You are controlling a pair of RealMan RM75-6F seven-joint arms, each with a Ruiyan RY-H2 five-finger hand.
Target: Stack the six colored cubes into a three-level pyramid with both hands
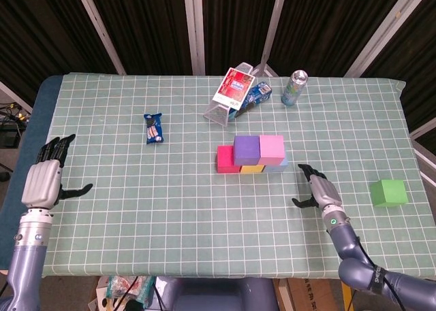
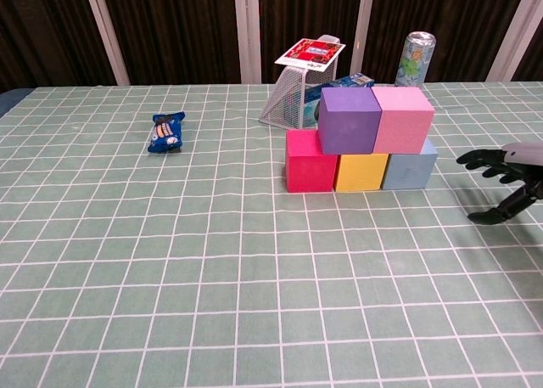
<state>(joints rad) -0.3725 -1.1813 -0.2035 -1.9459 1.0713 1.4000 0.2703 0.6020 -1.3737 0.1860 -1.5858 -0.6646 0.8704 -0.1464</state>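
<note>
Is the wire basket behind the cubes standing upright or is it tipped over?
Tipped over: the wire basket lies on its side.

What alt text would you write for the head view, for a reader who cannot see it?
Five cubes form two levels mid-table: purple cube and pink cube on a row of red, yellow and blue. The green cube sits apart at the right edge. The right hand lies between them, the left hand far left, both empty with fingers apart.

The right hand (image 1: pixel 320 190) hovers empty, fingers spread, with the stacked cubes (image 1: pixel 252 154) just up-left of it and the green cube (image 1: pixel 389 192) well to its right. The left hand (image 1: pixel 43 182) hangs open, far left of everything.
</note>
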